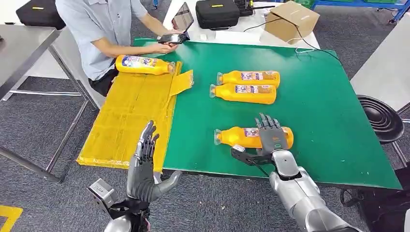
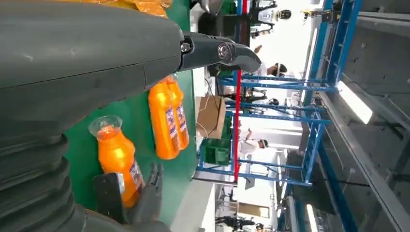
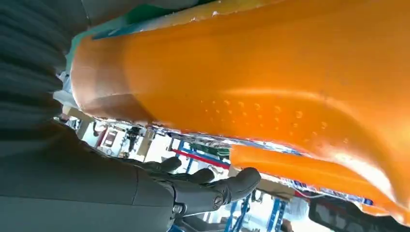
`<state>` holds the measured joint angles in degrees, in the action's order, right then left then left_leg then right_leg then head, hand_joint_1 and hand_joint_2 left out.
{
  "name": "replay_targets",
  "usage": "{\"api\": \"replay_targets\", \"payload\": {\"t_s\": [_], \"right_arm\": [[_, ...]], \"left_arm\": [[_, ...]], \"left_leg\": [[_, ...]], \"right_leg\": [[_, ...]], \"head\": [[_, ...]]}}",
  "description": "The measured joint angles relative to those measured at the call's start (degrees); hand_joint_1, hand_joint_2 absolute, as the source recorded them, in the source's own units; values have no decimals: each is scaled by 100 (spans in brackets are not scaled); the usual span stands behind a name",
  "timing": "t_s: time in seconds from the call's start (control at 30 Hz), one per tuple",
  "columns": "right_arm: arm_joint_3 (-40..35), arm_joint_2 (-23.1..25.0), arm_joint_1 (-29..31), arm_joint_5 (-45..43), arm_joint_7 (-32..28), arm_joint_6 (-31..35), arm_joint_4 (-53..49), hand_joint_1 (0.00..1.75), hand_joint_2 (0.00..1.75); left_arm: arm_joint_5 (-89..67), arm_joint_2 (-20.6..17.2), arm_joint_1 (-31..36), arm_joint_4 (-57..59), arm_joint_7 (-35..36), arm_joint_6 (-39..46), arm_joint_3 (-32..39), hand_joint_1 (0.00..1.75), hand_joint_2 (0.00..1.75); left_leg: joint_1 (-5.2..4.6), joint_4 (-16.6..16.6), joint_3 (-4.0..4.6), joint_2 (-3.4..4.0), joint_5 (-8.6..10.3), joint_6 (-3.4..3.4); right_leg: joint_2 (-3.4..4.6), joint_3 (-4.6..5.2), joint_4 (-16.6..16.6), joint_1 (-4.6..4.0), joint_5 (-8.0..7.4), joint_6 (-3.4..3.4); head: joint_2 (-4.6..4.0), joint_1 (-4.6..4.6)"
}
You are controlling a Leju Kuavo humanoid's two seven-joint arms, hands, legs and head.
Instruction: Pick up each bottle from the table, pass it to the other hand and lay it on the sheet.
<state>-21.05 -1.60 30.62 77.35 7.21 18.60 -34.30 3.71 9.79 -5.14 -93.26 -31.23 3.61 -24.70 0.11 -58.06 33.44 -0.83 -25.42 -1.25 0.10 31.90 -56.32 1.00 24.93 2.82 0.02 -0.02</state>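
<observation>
The nearest orange bottle (image 1: 240, 137) (image 2: 116, 157) (image 3: 270, 72) lies on its side on the green mat (image 1: 314, 111), cap to the left. My right hand (image 1: 267, 138) lies over its right half, fingers (image 3: 212, 191) stretched straight across the top, thumb apart on the near side, not closed around it. Two more orange bottles (image 1: 249, 77) (image 1: 244, 94) (image 2: 167, 118) lie side by side farther back. Another bottle (image 1: 142, 64) rests at the far end of the yellow sheet (image 1: 125, 121). My left hand (image 1: 145, 169) is raised by the sheet's near edge, fingers apart, holding nothing.
A person (image 1: 96, 29) sits at the far left corner holding a phone (image 1: 171, 37). Beyond the mat are a cardboard box (image 1: 291, 19) and a black case (image 1: 217, 12). A black stool (image 1: 382, 116) stands at the right, a grey table (image 1: 24, 43) at the left.
</observation>
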Motion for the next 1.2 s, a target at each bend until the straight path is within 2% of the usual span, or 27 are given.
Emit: {"api": "replay_targets", "payload": {"t_s": [0.37,0.4,0.43,0.47,0.53,0.73,1.2], "right_arm": [[4,-20,-166,-210,-28,-301,-210,0,175],[9,-26,-194,-247,-28,-301,-214,9,175],[13,-41,-223,-273,-28,-304,-223,77,175],[20,-53,-252,-284,-24,-301,-229,120,175],[24,-94,-333,-306,-20,-301,-234,175,175],[48,-212,-475,-227,81,-312,-253,175,175],[354,-629,-856,136,322,-242,-533,175,175]], "left_arm": [[-76,2,-71,0,26,-57,74,0,175],[-94,2,-79,0,26,-57,79,0,175],[-118,2,-85,0,26,-59,83,0,175],[-124,2,-88,0,28,-63,83,0,175],[-131,2,-93,0,33,-68,85,0,175],[-153,2,-110,0,48,-72,85,0,175],[-184,2,-211,-61,76,-37,111,0,175]], "left_leg": [[0,0,-1,0,-3,1],[1,0,-2,0,-3,1],[1,0,-3,1,-3,1],[1,0,-6,1,-3,1],[2,0,-16,1,-4,1],[1,2,-37,-4,-13,-1],[0,2,-80,-11,-17,-9]], "right_leg": [[0,3,2,-1,2,-1],[0,4,3,-1,2,-1],[1,2,2,-1,2,-1],[1,2,3,-1,2,-1],[0,11,4,-2,2,-1],[-2,26,9,-1,8,-4],[-4,-37,42,-1,7,-2]], "head": [[0,0],[0,-2],[0,0],[0,-2],[0,0],[0,2],[0,0]]}}
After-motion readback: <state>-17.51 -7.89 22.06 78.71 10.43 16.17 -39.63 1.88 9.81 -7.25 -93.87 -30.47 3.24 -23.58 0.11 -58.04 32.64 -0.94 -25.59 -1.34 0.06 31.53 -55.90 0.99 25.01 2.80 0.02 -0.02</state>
